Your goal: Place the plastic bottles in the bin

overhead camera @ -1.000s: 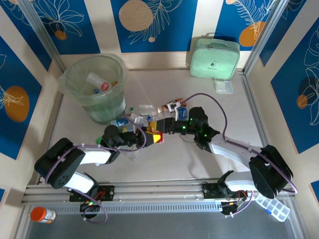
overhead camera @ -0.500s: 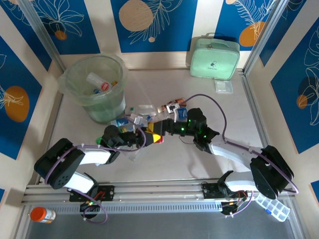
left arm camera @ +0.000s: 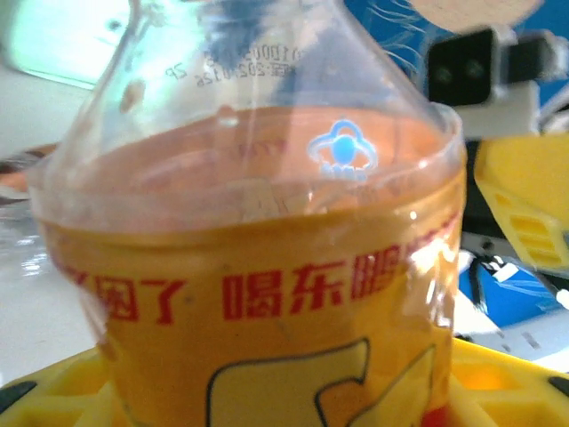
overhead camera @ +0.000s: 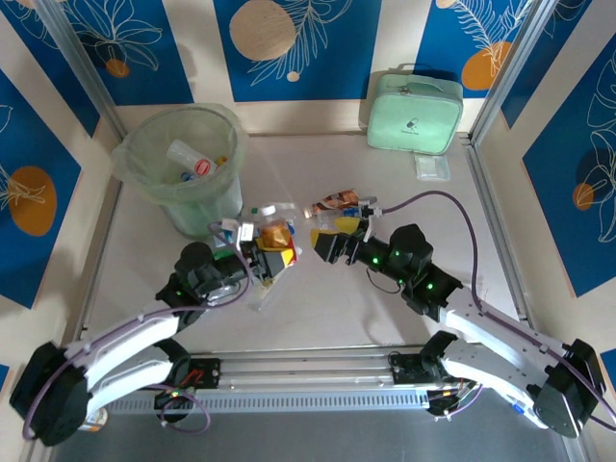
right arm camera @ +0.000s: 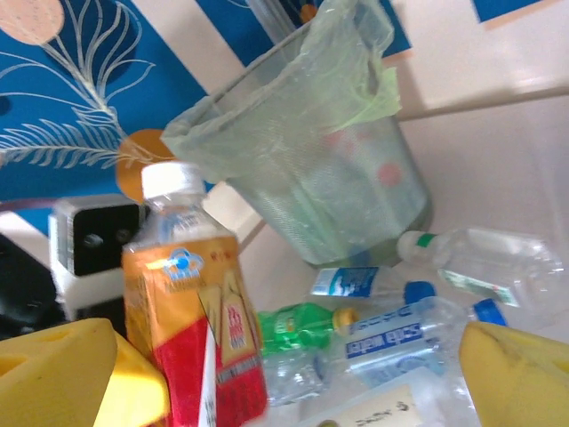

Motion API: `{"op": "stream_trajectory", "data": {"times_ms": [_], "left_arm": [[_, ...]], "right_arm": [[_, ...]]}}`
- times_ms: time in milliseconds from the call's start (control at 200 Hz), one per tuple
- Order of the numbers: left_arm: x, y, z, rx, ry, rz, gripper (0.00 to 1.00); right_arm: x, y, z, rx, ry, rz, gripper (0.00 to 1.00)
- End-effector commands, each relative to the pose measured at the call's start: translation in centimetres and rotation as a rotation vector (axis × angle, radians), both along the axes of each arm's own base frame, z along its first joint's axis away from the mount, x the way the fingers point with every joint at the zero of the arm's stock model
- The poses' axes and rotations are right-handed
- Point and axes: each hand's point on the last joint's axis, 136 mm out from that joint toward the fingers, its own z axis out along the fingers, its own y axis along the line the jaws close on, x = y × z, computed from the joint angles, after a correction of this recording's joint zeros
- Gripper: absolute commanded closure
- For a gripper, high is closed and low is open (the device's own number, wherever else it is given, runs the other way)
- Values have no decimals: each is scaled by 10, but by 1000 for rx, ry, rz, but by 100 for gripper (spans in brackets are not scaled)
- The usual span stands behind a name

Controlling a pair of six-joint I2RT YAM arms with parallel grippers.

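The left pincer (overhead camera: 272, 253) was clenched on the upright orange-labelled bottle (left arm camera: 267, 294). The right pincer (overhead camera: 325, 243) gaped, released and empty, just beside it. I judged this the carrying step. The bin (overhead camera: 202, 207) lay ahead-left of the left pincer, so next the bottle had to clear its rim.

Top cam: bright, even, sharp, only faint soft shadows on the table (overhead camera: 318, 308). My left wrist cam: orange-labelled bottle (left arm camera: 267, 294) right at the lens, soft, white glare on its clear shoulder. My right wrist cam: mild blur, bin (right arm camera: 302, 169) hazy, corners smeared.
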Motion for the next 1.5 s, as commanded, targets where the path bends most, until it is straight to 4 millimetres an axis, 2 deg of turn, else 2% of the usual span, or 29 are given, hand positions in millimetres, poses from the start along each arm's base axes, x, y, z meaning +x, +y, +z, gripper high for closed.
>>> {"op": "stream_trajectory", "data": {"times_ms": [0,100,170,255,395,430,485,535,615,740,825,930,1160,1271,1351,1496], "left_arm": [[19,37,-10,195,30,240,80],[26,68,3,280,72,403,81],[27,81,22,326,82,457,81],[26,87,44,357,98,480,80],[32,97,92,340,85,546,76],[35,98,102,348,83,562,77],[41,99,117,363,74,580,84],[50,102,125,386,86,621,88],[62,109,138,398,125,699,88],[84,133,152,401,232,861,88],[101,143,150,356,351,886,89],[125,150,138,311,495,889,91],[190,189,115,270,682,1017,91],[216,205,95,282,772,1082,91],[230,205,76,285,837,1071,94],[239,196,40,292,944,1039,96]], "right_arm": [[10,-14,-13,-101,-27,-112,2],[13,-10,-20,-149,-20,-135,2],[19,-8,-30,-195,4,-162,3],[25,-4,-42,-246,39,-181,4],[35,-3,-58,-304,81,-224,4],[37,-4,-61,-314,92,-238,4],[39,-5,-65,-329,104,-250,4],[41,-6,-67,-338,112,-262,4],[42,-9,-69,-345,120,-279,4],[45,-7,-77,-361,137,-284,5],[47,-4,-83,-377,153,-284,5],[50,0,-90,-399,170,-281,5],[54,13,-105,-453,184,-270,5],[56,14,-110,-492,192,-286,5],[57,16,-114,-495,198,-286,5],[59,20,-122,-518,216,-285,5]]}}
